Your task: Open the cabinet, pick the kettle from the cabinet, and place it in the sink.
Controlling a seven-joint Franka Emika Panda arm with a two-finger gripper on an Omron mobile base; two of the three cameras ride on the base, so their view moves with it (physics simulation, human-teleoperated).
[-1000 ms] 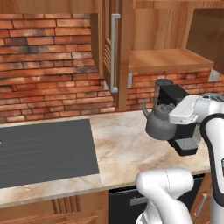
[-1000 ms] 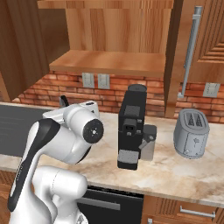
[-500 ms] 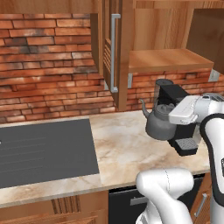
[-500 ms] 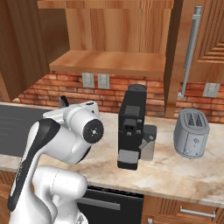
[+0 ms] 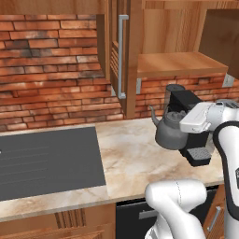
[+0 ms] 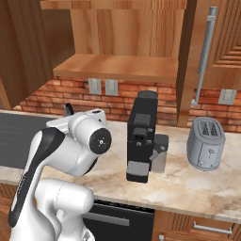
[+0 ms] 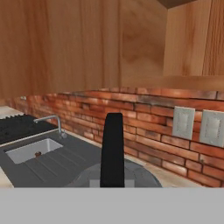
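Note:
The grey metal kettle (image 5: 169,133) hangs just above the marble counter in front of the coffee machine, spout to the left. My gripper (image 5: 185,122) is shut on its black arched handle (image 7: 112,148), which rises mid-frame in the hand view over the grey lid (image 7: 131,175). The arm hides most of the kettle in the right base view; a dark tip (image 6: 68,109) pokes out. The cabinet (image 5: 175,63) stands open above, its shelf (image 6: 117,66) bare. The sink (image 7: 33,150) with its chrome faucet (image 7: 50,119) lies off to the left, and its dark grey surround (image 5: 46,158) spreads across the counter.
A black coffee machine (image 6: 141,141) stands right behind the kettle, and a metal toaster (image 6: 205,143) sits further right. The left cabinet door (image 5: 116,56) juts out edge-on with its bar handle. A brick wall with outlets (image 7: 183,122) backs the counter.

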